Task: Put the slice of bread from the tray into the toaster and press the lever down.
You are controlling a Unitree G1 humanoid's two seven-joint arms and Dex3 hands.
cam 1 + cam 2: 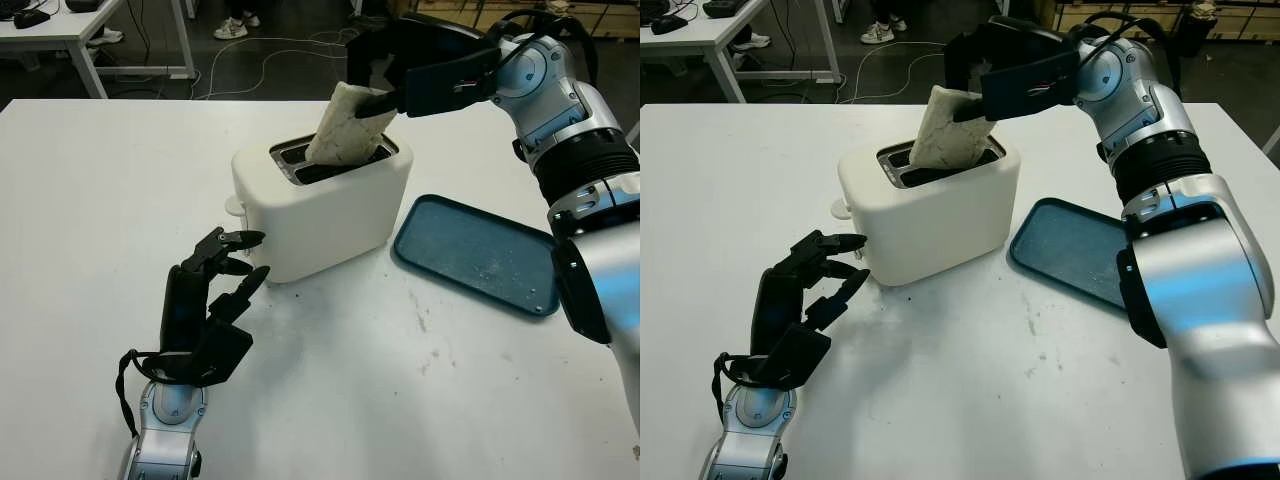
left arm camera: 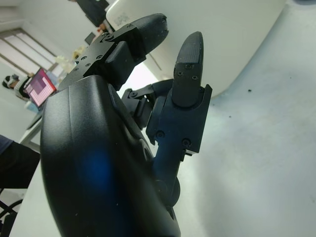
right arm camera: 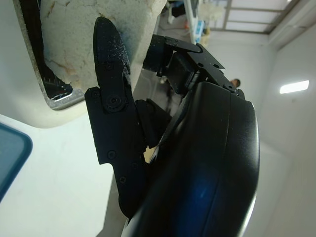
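I see the pale bread slice (image 1: 348,125) tilted, its lower end in a slot of the white toaster (image 1: 320,200); the blue tray (image 1: 478,254) lies beside it; the lever (image 1: 233,206), I think, is still up.

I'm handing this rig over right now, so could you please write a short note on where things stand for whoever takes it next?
Right hand: shut on the slice of bread, above the toaster.
Left hand: open, holding nothing, raised above the table in front of the toaster's left end, close to the lever.
Bread: lower end in the slot farther from the robot, tilted, most of it above the slot.
Tray: on the table, right of the toaster.
Done: bread lifted off the tray and started into the slot.
Left: seat and release the bread, then press the lever down.
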